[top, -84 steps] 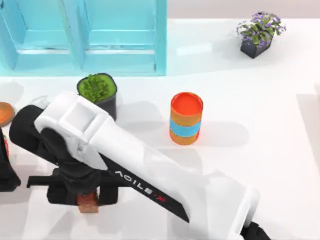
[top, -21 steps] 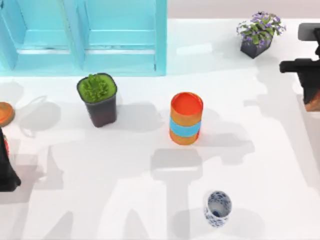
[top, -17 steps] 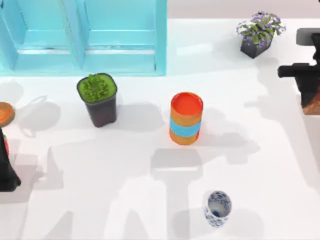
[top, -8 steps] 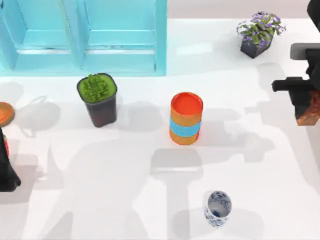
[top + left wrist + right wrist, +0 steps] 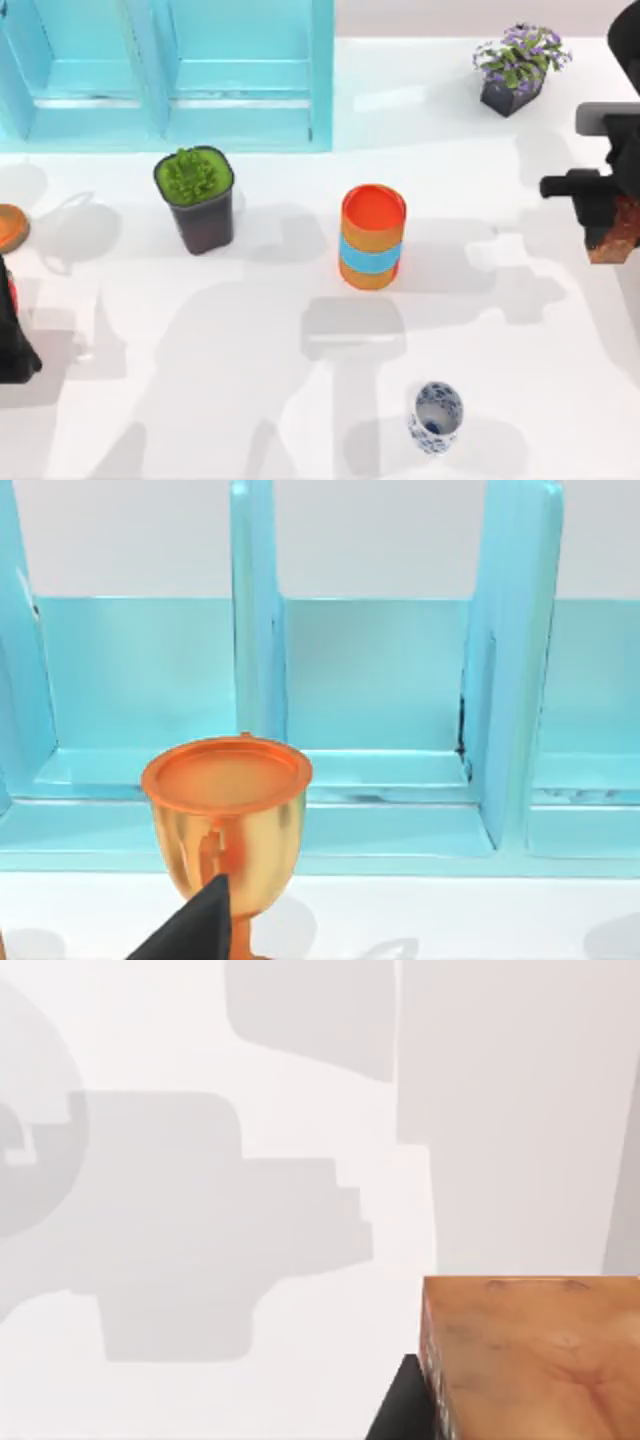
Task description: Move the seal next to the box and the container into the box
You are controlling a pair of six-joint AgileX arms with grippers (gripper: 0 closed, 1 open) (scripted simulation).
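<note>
Mottled reddish-brown seal (image 5: 617, 232), blue-patterned white container (image 5: 436, 416), turquoise box (image 5: 170, 70).

You are looking at a pretend place made on a computer, not a real room. The white table (image 5: 250, 400) is smooth and plain, with soft flat shadows on it. At the upper left of the top view stands a big light blue box (image 5: 170, 75) with open parts like shelves. Little things sit about like toys on a test table: a green plant in a dark pot (image 5: 195, 198), an orange can with a blue band (image 5: 373, 237), a purple flower pot (image 5: 517, 68) at the upper right, and a shiny gold cup (image 5: 226, 815).
</note>
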